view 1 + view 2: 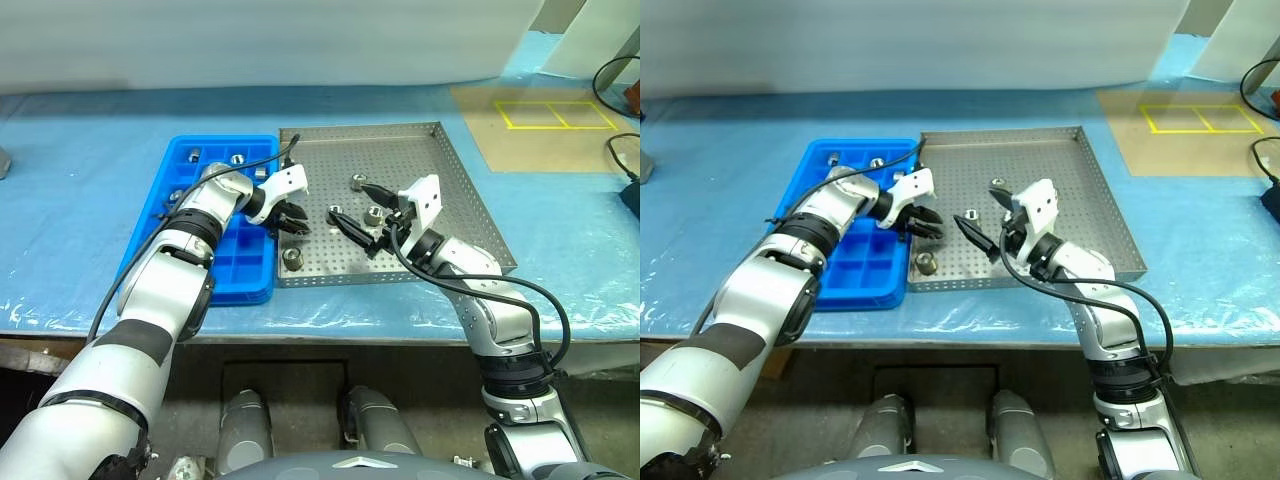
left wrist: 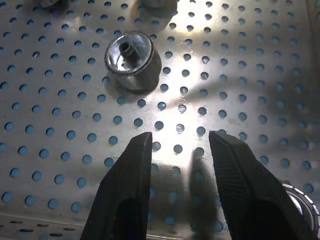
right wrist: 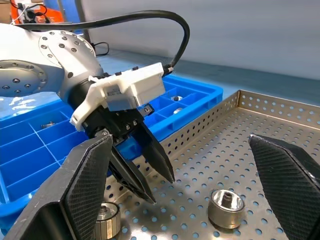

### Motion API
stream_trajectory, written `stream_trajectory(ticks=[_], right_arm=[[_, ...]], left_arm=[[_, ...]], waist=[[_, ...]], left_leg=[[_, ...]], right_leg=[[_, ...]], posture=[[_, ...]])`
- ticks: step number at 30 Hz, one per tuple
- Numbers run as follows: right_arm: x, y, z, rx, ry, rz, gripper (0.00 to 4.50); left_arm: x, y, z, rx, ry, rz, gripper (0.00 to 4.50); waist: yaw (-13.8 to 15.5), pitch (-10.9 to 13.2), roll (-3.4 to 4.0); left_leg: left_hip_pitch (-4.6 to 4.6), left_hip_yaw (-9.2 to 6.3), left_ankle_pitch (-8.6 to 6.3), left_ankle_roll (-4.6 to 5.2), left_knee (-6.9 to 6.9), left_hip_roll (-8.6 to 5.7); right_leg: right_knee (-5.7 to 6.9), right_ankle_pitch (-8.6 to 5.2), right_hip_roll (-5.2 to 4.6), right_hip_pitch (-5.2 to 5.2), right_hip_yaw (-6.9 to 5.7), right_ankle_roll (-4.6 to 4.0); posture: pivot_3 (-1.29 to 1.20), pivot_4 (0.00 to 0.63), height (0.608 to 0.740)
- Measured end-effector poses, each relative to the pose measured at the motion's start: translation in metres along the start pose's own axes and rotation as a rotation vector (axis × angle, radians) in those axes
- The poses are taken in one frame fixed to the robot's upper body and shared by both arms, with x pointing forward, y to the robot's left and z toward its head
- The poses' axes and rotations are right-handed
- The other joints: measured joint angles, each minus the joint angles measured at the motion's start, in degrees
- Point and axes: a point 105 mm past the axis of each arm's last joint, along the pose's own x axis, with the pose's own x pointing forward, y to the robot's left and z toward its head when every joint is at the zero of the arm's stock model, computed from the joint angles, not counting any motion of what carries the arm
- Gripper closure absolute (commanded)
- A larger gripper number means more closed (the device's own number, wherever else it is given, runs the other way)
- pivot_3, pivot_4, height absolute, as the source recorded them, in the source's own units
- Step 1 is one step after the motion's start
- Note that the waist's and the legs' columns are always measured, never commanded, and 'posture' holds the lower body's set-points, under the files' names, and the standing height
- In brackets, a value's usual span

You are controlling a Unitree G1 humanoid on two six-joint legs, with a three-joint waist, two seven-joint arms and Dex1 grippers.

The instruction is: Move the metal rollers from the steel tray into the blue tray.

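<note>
Steel rollers, short grey cylinders with central hole (image 1: 292, 257): four on perforated silver steel tray (image 1: 455, 190) toward near edge, others already in blue compartmented plastic tray (image 1: 172, 170). Judged dense, rigid, slick; pinch across curved sides. Left gripper (image 2: 177, 155) fingers apart, empty. Right gripper (image 3: 195, 187) spread wide, empty. No legible markings.

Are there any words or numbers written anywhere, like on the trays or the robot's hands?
No words, numbers or brand names can be read anywhere.
The blue tray: no label.
The steel tray: no label.
The white housings of the left gripper and the right gripper: no print.
The yellow outline on the brown board is a marking, not text.
</note>
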Motion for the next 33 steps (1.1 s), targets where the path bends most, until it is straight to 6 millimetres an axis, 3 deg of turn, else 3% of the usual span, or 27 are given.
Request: stream_trajectory(ticks=[5,9,15,20,23,27,33], right_arm=[[0.007,0.0,0.002,0.006,-0.007,0.03,0.0],[0.01,-0.001,0.002,0.007,-0.01,0.043,0.0],[0.013,0.002,0.0,0.02,-0.017,0.052,0.0],[0.012,0.001,-0.001,0.022,-0.016,0.039,0.0],[0.011,0.001,-0.002,0.024,-0.016,0.025,0.0],[0.007,0.0,-0.003,0.026,-0.016,-0.001,0.0],[-0.001,-0.004,0.0,0.015,-0.025,-0.046,0.0]], left_arm=[[-0.009,-0.002,-0.005,0.019,-0.031,0.017,2.61],[-0.018,0.007,-0.002,0.022,-0.045,0.097,2.61],[-0.027,0.015,0.013,0.01,-0.158,0.157,2.61],[-0.015,0.014,0.025,0.027,-0.189,0.165,2.61],[-0.005,0.015,0.04,0.049,-0.21,0.179,2.01],[0.009,0.017,0.045,0.069,-0.17,0.199,0.72],[0.03,0.009,0.025,0.031,-0.09,0.173,0.72]], waist=[[0.12,0.0,0.0],[0.12,0.0,0.01],[0.14,0.01,0.02],[0.18,0.01,0.02],[0.11,0.01,0.02],[-0.07,0.01,0.02],[-1.15,0.01,0.02]], left_leg=[[-0.03,0.01,0.01,0.01,-0.34,0.01],[-0.18,0.0,0.02,0.02,-0.37,0.0],[-0.3,-0.01,0.02,0.02,-0.39,0.02],[-0.34,-0.01,0.01,0.01,-0.37,0.01],[-0.37,0.0,0.02,0.02,-0.34,0.0],[-0.4,-0.01,0.02,0.04,-0.36,0.0],[-0.51,-0.02,0.12,0.19,-0.35,-0.04]], right_leg=[[-0.08,0.01,0.01,-0.05,-0.11,-0.01],[-0.15,0.01,0.01,-0.16,-0.15,0.0],[-0.22,0.02,0.01,-0.22,-0.19,0.0],[-0.22,0.02,0.01,-0.21,-0.2,0.01],[-0.24,0.02,0.0,-0.21,-0.18,0.02],[-0.24,0.03,0.04,-0.2,-0.14,0.02],[-0.25,0.04,0.05,-0.2,-0.1,0.05]], posture=[[-0.27,0.15,0.74],[-0.26,0.15,0.74],[-0.29,0.15,0.74],[-0.33,0.15,0.74],[-0.35,0.15,0.74],[-0.38,0.15,0.74],[-0.43,0.15,0.74]])
